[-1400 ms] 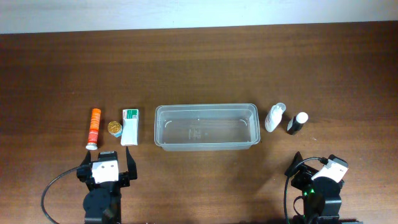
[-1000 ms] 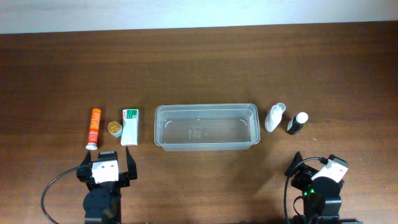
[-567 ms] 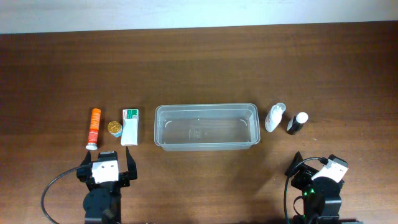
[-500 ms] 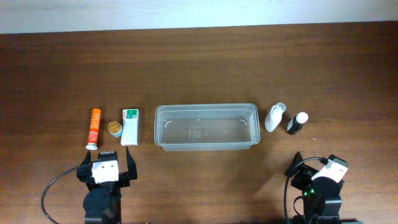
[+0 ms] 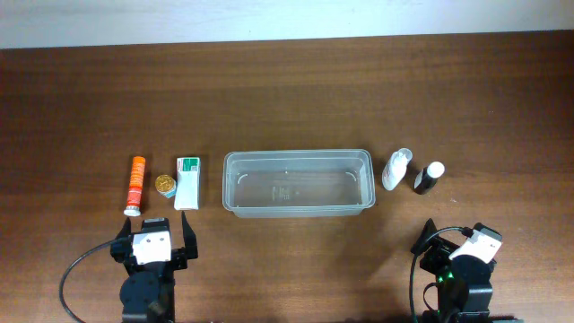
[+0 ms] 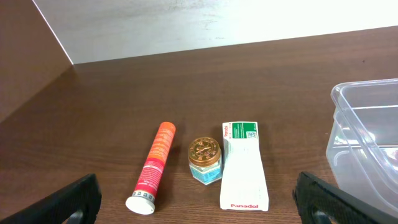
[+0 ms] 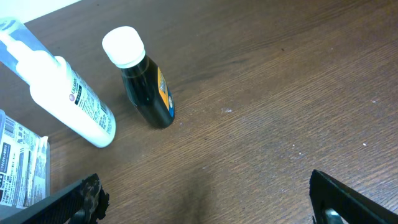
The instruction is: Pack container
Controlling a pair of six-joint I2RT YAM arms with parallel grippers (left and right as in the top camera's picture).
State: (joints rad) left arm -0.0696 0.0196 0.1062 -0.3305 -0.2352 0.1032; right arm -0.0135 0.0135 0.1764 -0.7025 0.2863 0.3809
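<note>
- Nothing has moved since the earlier frames: both arms parked at the near edge, no item touched
- left gripper (image 5: 153,232) is spread wide with nothing between its fingers, same for the right gripper (image 5: 456,240)
- container (image 5: 298,182) sits mid-bench, long side parallel to the near edge, looks empty
- Toward the left edge: orange tube (image 6: 153,167), small jar (image 6: 205,159), Panadol box (image 6: 244,165), all in a row
- Toward the right edge: white bottle (image 7: 68,97) and dark bottle (image 7: 144,81), the dark one standing upright
- Packing not started; I'd take the box first, it's the left-hand item nearest the tub
- Grip across its narrow width, come down straight: the jar is just beside it and a finger could knock it
</note>
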